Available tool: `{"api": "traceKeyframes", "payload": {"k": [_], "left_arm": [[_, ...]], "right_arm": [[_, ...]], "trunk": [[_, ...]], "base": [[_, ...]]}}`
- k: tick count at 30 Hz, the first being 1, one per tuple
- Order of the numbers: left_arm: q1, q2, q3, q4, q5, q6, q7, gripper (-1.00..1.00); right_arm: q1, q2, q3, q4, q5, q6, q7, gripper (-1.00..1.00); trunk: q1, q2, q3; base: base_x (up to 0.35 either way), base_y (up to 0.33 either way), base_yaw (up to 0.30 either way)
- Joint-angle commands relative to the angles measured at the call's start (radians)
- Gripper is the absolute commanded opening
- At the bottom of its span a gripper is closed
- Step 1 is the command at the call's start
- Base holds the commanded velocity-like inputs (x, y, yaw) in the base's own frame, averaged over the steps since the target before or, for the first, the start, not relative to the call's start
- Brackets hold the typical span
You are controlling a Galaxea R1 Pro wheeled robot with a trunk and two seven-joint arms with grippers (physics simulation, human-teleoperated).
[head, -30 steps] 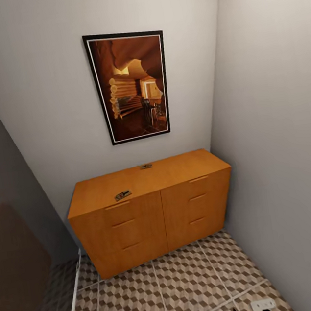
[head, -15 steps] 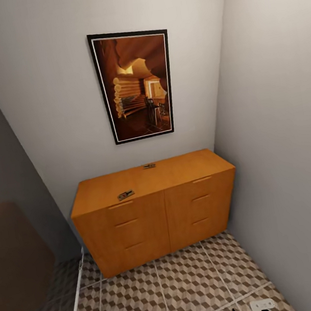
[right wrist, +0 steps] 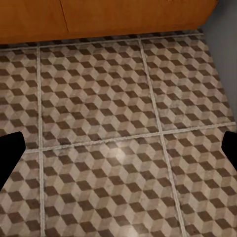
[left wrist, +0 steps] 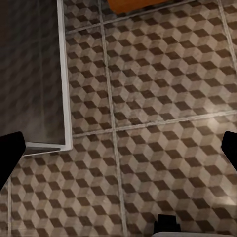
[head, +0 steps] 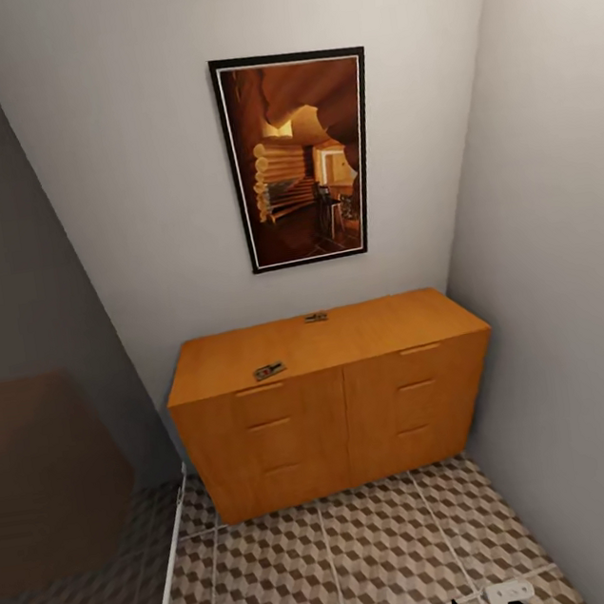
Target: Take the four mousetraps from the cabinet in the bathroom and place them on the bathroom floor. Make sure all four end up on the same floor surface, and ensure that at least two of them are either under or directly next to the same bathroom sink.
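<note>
Two mousetraps are sitting on top of the cabinet (head: 335, 403), which is standing against the back wall under a framed picture (head: 299, 156): the near mousetrap (head: 269, 371) is lying close to the front edge, over the left bank of drawers, and the far mousetrap (head: 316, 317) is lying at the back edge by the wall, well apart from the first. Other traps are not showing in these views; all drawers are looking closed. The left gripper (left wrist: 118, 148) and right gripper (right wrist: 118, 148) are both hanging over the bathroom floor (head: 377, 560), each with fingers spread wide apart at the picture edges and nothing between them. Handling, as a judgement: the traps are looking like thin flat wooden boards, so probably light and stiff, lying flush on the top with little height to bite on. Pinching across the short width of the board at its long edges is looking like the safest hold, keeping fingers off the wire. A light board on smooth wood is likely sliding if nudged, so the far one could be getting pushed against the wall. Wire detail is too small to read from here.
</note>
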Motion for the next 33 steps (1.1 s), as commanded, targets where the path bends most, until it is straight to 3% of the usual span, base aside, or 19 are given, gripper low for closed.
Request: {"api": "traceKeyframes", "payload": {"k": [1, 33], "left_arm": [[-0.001, -0.001, -0.008, 0.003, 0.004, -0.004, 0.002, 1.0], [-0.001, -0.002, -0.008, 0.002, 0.004, -0.004, 0.002, 1.0]], "right_arm": [[-0.001, 0.0, 0.009, 0.0, -0.006, -0.002, -0.003, 1.0], [0.0, -0.001, 0.009, 0.0, -0.006, -0.002, -0.003, 1.0]], "trunk": [[0.001, -0.002, -0.003], [0.001, -0.002, -0.005]], "base": [[0.0, 0.0, 0.108], [0.0, 0.0, 0.01]]}}
